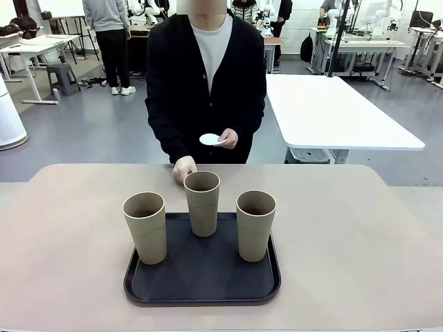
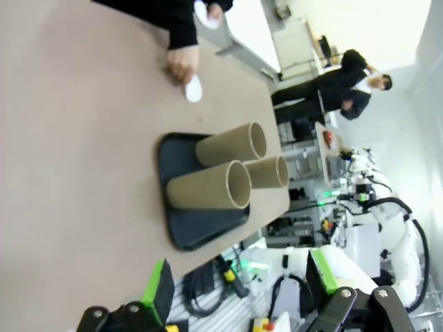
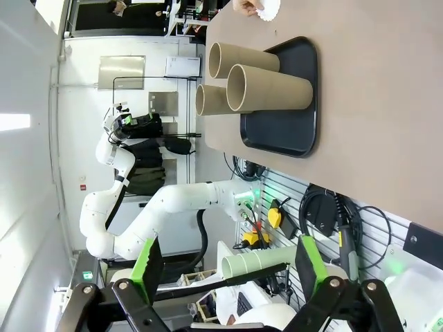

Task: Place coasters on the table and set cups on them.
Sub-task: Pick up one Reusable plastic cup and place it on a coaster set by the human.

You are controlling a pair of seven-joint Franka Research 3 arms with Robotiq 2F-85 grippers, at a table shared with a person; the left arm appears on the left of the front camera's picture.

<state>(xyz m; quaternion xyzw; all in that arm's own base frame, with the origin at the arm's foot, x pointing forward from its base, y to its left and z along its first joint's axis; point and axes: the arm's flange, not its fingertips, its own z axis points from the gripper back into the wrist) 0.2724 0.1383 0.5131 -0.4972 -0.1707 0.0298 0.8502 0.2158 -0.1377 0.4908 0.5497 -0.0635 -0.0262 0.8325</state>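
At the near edge of the work area, the left gripper (image 2: 241, 280) stands with its jaws fully apart and nothing between the green pads. The right gripper (image 3: 228, 259) stands likewise, jaws wide and gripping nothing. Both hang back from the table (image 1: 360, 235), well apart from every item on it. On the near half of the table, centred, lies a black tray (image 1: 201, 277) with three upright cups on it: the left cup (image 1: 146, 228) and the right cup (image 1: 255, 225) nearer, and the middle cup (image 1: 203, 204) at the tray's far edge, between them. No cup touches another. Beyond the tray, one coaster (image 2: 194, 88) lies flat on the bare table just behind the middle cup, with the fingertips of the person's lower hand (image 1: 184, 168) at its edge. Farther back, the person stands at the far side of the table. The raised hand (image 1: 228, 138) holds a second coaster (image 1: 210, 139) at waist height, clear of the table; whether it is one sheet or several cannot be told.
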